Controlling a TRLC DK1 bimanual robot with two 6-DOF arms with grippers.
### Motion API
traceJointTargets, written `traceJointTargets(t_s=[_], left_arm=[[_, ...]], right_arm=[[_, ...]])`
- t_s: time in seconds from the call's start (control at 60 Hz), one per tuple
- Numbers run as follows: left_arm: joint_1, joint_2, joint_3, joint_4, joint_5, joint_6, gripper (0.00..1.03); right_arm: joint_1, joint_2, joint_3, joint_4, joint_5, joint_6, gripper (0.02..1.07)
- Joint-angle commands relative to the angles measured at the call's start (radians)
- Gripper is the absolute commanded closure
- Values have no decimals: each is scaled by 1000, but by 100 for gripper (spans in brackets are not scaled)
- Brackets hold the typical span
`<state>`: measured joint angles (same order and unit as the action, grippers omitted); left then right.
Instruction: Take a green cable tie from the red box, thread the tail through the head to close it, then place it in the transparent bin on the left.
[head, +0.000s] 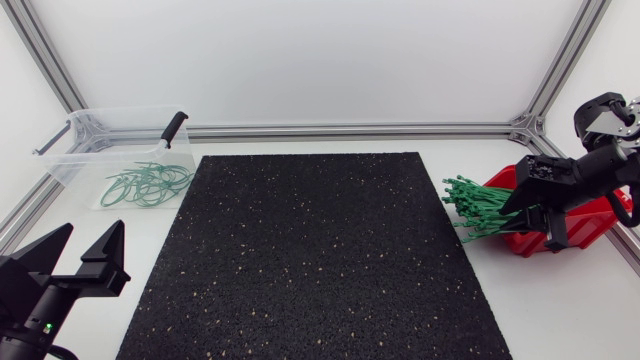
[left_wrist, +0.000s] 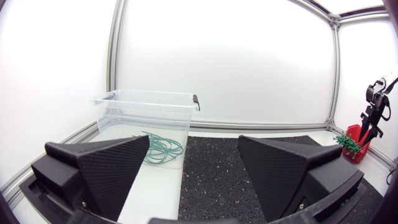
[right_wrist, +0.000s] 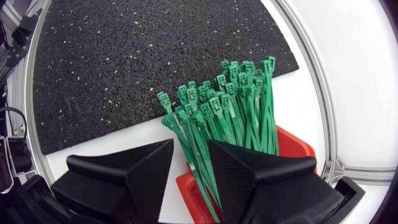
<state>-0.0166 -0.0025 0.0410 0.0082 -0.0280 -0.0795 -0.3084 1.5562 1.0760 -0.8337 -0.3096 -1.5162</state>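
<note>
The red box (head: 590, 215) stands at the right of the table, and a bundle of green cable ties (head: 475, 205) fans out of it toward the mat. My right gripper (head: 525, 222) is down at the box's open end. In the right wrist view the green cable ties (right_wrist: 230, 106) run out of the red box (right_wrist: 292, 146) and through my right gripper (right_wrist: 191, 144). Its fingers are narrowly open, with a gap still showing on one side. The transparent bin (head: 75, 150) at the back left holds several closed ties (head: 148, 185). My left gripper (head: 92, 240) stands wide open and empty at the front left.
A black speckled mat (head: 310, 250) covers the table's middle. The bin has a black handle (head: 174, 128) on its right end. From the left wrist, the bin (left_wrist: 143, 106) lies ahead of the left gripper (left_wrist: 193, 146), with the red box (left_wrist: 356, 134) far off beside the mat.
</note>
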Motion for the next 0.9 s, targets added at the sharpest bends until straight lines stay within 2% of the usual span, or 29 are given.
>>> traceJointTargets(t_s=[0.0, 0.283, 0.467, 0.6, 0.683, 0.883], left_arm=[[-8, -7, -39, -11, -7, -17, 4], [-8, -7, -41, -13, -7, -17, 4], [-8, -7, -39, -13, -7, -17, 4], [-11, -7, -39, -13, -7, -17, 4], [-11, -7, -39, -13, -7, -17, 4], [-13, -7, -39, -13, -7, -17, 4]], right_arm=[[6, 24, -36, 5, 14, -21, 63], [11, 45, -60, 42, 18, -21, 67], [20, 45, -77, 54, 18, -19, 83], [23, 42, -94, 76, 30, -19, 85], [23, 35, -99, 79, 30, -21, 92], [23, -8, -103, 81, 29, -25, 97]])
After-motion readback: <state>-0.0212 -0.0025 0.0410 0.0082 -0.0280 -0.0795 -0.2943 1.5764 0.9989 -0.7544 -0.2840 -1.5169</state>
